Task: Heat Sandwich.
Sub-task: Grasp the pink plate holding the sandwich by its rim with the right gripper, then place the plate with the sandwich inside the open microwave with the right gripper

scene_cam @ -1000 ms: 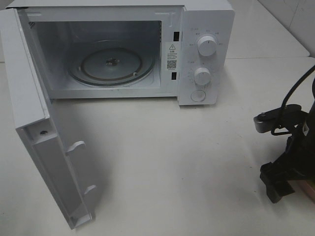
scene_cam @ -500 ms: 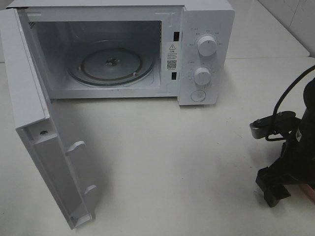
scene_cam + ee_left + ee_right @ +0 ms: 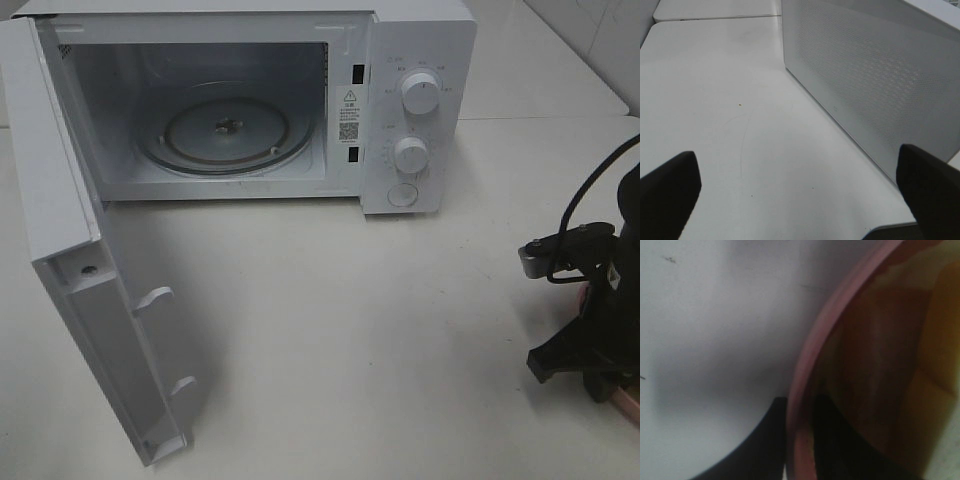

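Observation:
The pink plate [image 3: 805,365] fills the right wrist view, and only a sliver of it [image 3: 630,402] shows at the right edge of the exterior view. A blurred yellow-tan mass on it is the sandwich [image 3: 927,355]. My right gripper [image 3: 799,440] straddles the plate's rim, with one finger outside and one inside, closed on it. It shows in the exterior view [image 3: 585,362] low over the table at the far right. The white microwave [image 3: 420,110] stands at the back with its door [image 3: 90,290] swung open and its glass turntable [image 3: 225,130] bare. My left gripper [image 3: 800,195] is open and empty.
The open door juts toward the front left of the table. Bare white tabletop [image 3: 350,320] lies between the microwave and my right gripper. The microwave's perforated door is close beside my left gripper. A black cable [image 3: 590,190] arcs over the right arm.
My right gripper has shifted to the right, toward the plate at the table's right edge. The microwave and its door have not moved.

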Robot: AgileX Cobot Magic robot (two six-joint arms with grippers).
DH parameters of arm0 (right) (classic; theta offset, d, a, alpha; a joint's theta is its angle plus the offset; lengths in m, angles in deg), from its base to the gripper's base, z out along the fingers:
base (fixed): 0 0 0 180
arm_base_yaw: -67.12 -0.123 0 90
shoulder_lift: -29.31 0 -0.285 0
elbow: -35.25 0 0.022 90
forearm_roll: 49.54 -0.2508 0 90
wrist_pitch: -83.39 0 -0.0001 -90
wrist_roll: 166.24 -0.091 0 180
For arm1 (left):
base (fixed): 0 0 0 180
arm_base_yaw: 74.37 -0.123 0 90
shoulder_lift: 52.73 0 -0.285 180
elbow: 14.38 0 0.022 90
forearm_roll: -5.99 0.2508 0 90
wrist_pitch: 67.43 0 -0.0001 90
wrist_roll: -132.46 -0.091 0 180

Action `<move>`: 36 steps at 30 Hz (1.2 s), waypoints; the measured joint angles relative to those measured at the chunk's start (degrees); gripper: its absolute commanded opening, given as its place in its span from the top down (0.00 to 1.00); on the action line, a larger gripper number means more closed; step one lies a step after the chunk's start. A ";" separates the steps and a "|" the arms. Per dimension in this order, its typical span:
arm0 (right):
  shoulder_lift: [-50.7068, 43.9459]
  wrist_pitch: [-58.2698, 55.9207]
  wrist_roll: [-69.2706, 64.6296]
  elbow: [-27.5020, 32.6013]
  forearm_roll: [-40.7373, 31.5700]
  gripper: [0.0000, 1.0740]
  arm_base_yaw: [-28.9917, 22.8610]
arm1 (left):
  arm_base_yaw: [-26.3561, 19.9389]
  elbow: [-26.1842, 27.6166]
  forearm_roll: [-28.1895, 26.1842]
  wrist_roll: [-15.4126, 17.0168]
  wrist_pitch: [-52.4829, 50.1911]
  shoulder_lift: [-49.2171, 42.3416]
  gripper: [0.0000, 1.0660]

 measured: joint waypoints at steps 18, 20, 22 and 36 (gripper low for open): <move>-0.23 -6.19 -7.10 0.00 7.73 1.00 -5.27 | 0.00 0.00 0.00 0.00 0.00 0.00 0.06; -1.09 -7.51 -7.73 0.00 8.65 1.00 -6.42 | 0.00 0.00 0.00 0.00 0.00 0.00 0.06; -1.60 -7.96 -7.79 0.00 9.05 1.00 -6.99 | 0.00 0.00 0.00 0.00 0.00 0.00 0.06; -8.42 -15.53 -9.28 0.06 10.66 1.00 -13.69 | 0.00 0.00 0.00 0.00 0.00 0.00 0.06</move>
